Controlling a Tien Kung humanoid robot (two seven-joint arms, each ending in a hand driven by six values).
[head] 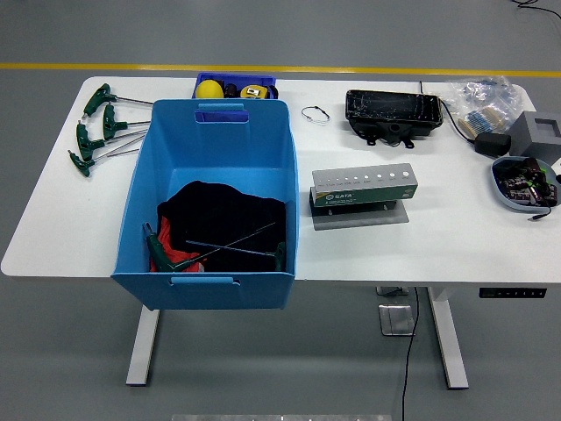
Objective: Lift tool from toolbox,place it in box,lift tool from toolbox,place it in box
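Observation:
A large blue box point(140, 189) stands on the left half of the white table. Inside it lie a black cloth point(223, 215) and two green-handled T-wrenches point(160, 249), their shafts crossing on the cloth. Several more green-handled T-wrenches point(95, 132) lie on the table left of the box. A grey tool stand point(363, 187) with a row of holes sits to the right of the box. Neither robot hand is in view.
A small blue bin point(235, 88) with yellow items stands behind the box. A black tray point(392, 112), a wire clip point(316, 114), a bag of parts point(482, 101), a grey block point(539, 134) and a dish of small parts point(523, 184) are at the back right.

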